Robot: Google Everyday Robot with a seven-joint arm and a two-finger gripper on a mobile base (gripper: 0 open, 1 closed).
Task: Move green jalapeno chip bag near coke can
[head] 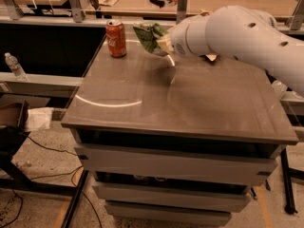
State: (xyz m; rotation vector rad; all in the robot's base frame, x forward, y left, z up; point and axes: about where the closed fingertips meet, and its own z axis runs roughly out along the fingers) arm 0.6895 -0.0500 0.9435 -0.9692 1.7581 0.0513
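While aloft near coke can (116, 38), pincer (164, 44) tight on green jalapeno chip bag (147, 35)

One coke can (116, 38) is standing at the far left corner of the one bench (190, 108). One gripper (165, 43) is holding one green jalapeno chip bag (148, 35) at the far edge, near the can. One water bottle (15, 66) is standing beyond the left edge.

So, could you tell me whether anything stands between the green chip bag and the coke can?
Nothing visible does. The green jalapeno chip bag, held in the tool, hangs just beside the coke can, with only a strip of tabletop between them.
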